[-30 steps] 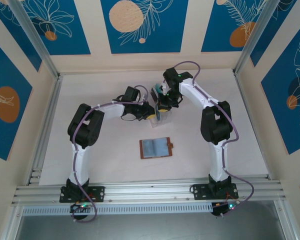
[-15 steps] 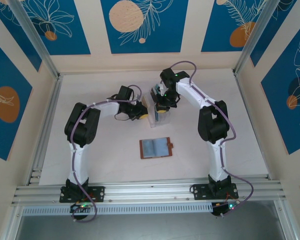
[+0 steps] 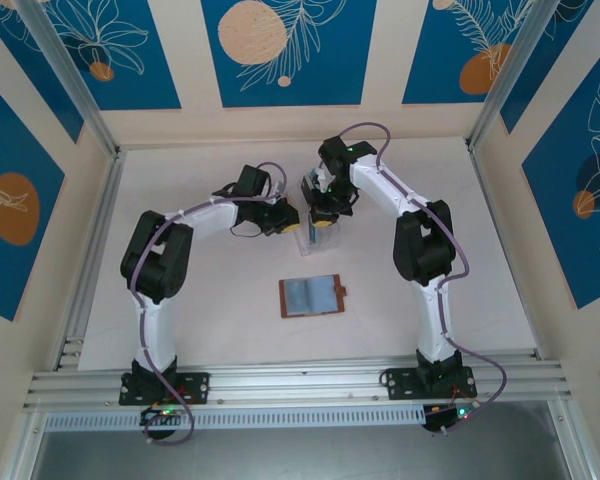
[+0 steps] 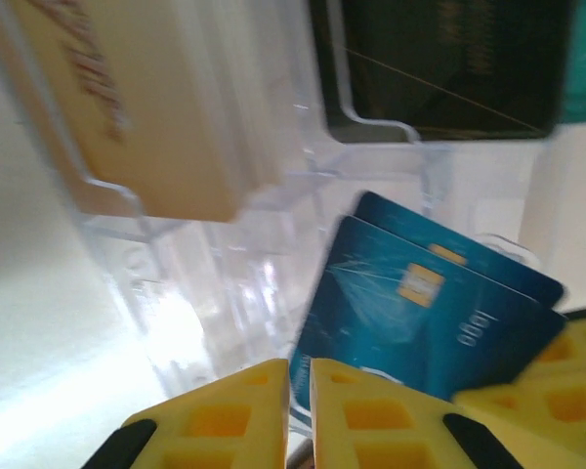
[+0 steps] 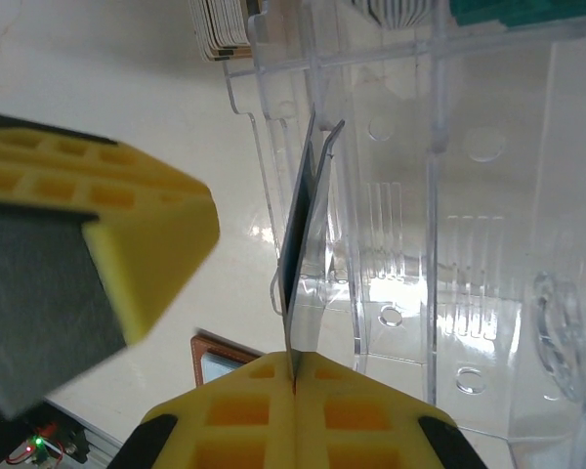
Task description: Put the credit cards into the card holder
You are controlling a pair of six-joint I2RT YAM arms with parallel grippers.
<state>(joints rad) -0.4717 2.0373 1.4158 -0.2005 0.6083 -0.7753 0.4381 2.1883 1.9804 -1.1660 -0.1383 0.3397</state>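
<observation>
My right gripper is shut on the lower edge of a blue credit card, seen edge-on in a slot of the clear rack. In the left wrist view two blue cards overlap, with the right fingers on their corner. My left gripper sits at the rack's wall, its jaws almost closed on nothing. Cream cards and a black card stand in other slots. The card holder lies open on the table, nearer the arm bases than both grippers.
The rack stands mid-table between my left gripper and right gripper. A stack of pale cards and a teal card show at its far end. Aluminium rails line the table's left and near edges.
The left arm's elbow has swung left and back, and the left gripper has shifted slightly. Both jaws have stayed as they were.
</observation>
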